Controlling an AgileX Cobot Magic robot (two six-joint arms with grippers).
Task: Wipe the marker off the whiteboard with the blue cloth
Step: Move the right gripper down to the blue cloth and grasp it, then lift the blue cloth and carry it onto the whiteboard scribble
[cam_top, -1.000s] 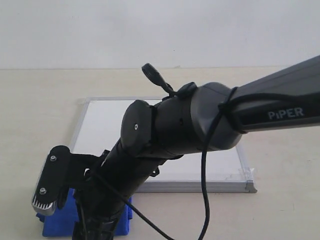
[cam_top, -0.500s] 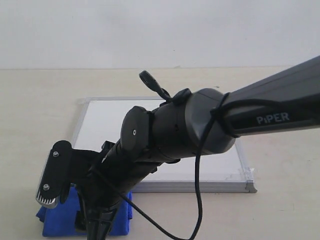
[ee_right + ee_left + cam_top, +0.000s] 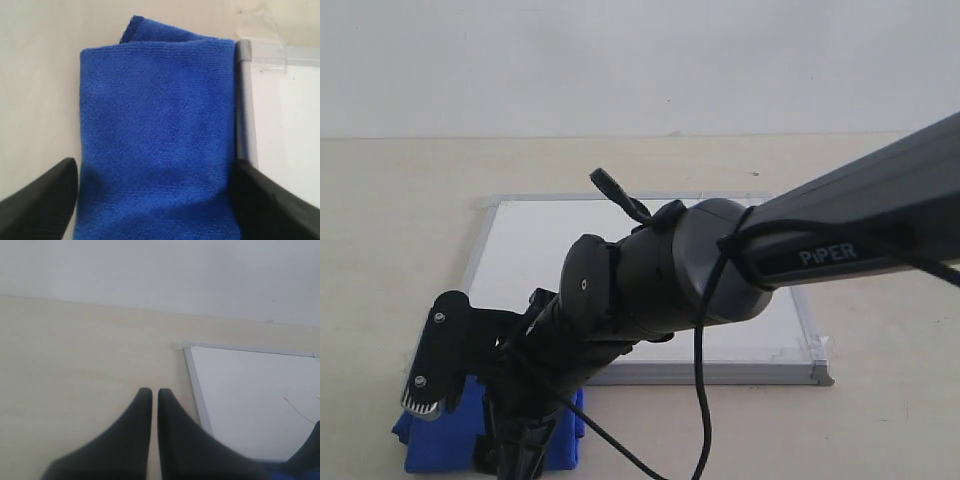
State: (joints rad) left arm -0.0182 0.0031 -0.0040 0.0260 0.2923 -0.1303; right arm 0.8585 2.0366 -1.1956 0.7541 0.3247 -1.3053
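1. My right gripper (image 3: 155,202) — jaws spread wide, one on either side of the soft royal-blue microfibre cloth (image 3: 155,110), not clamped on it.
2. The cloth lies folded on the beige tabletop (image 3: 390,220), near left, against the near-left corner of the flat white aluminium-framed whiteboard (image 3: 520,250).
3. My left gripper (image 3: 150,400) — jaws pressed together, holding nothing, over the tabletop left of the board.
4. On the board, a thin reddish-brown marker squiggle (image 3: 296,411), only partly in view.

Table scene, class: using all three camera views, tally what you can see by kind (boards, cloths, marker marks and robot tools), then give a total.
whiteboard: 1
blue cloth: 1
marker squiggle: 1
tools: 2 (left tool, right tool)
Total: 5
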